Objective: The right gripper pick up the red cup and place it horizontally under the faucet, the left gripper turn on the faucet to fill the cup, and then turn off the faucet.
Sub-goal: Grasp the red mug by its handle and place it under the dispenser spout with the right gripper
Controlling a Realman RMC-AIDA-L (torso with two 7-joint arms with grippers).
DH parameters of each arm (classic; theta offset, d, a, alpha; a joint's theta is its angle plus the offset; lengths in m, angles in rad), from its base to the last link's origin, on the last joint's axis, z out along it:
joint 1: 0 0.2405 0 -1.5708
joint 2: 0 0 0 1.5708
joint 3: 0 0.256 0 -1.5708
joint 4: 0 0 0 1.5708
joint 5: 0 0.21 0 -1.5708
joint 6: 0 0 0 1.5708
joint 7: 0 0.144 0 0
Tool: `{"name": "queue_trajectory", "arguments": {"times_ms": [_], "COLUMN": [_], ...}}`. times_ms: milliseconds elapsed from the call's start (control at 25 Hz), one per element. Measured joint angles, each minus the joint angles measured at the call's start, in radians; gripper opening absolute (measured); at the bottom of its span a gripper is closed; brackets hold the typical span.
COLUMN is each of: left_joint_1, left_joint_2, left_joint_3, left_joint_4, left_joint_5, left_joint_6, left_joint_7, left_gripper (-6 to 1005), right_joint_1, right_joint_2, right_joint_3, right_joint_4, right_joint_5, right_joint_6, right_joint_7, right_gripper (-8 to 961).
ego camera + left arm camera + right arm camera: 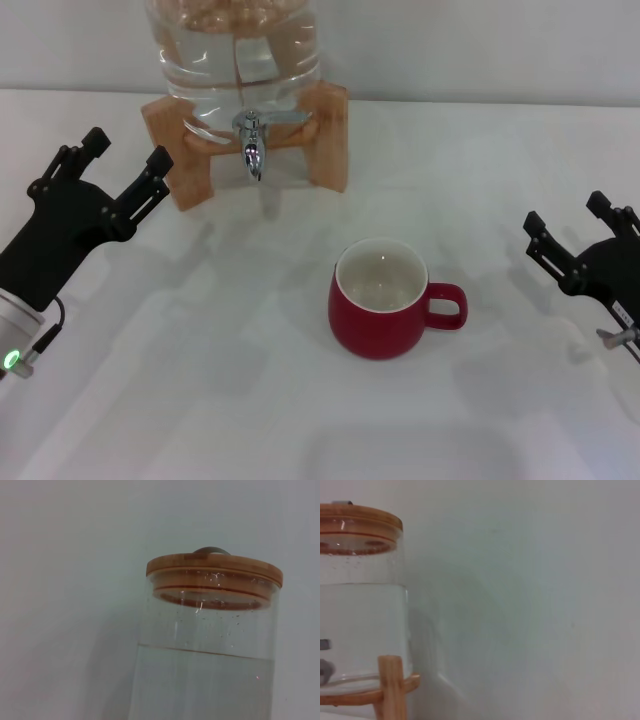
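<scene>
The red cup stands upright in the middle of the white table, white inside, handle pointing right. The chrome faucet sticks out of a clear water jug in a wooden stand at the back. My left gripper hovers open at the left, level with the stand and apart from the faucet. Over at the right edge my right gripper is open, well clear of the cup. Both wrist views show the jug with its wooden lid.
A pale wall rises behind the jug. White tabletop spreads around the cup and in front of it. The stand's legs rest on the table at the back.
</scene>
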State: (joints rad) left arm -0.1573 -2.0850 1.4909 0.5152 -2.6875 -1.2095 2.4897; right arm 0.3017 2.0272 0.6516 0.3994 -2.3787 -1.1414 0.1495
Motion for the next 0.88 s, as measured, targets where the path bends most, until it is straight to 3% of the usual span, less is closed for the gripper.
{"name": "queue_trajectory", "arguments": {"times_ms": [880], "left_joint_1": [0.0], "left_joint_2": [0.004], "left_joint_3": [0.0], "left_joint_4": [-0.003], "left_joint_5": [0.0], "left_joint_6": [0.001], "left_joint_7": [0.003], "left_gripper": [857], "right_joint_1": [-0.057], "right_joint_2": [-0.008], "right_joint_3": [-0.244], "right_joint_4": [0.004], "right_joint_5": [0.001], "right_joint_6": [-0.128], "right_joint_7": [0.009], "right_gripper": [838]}}
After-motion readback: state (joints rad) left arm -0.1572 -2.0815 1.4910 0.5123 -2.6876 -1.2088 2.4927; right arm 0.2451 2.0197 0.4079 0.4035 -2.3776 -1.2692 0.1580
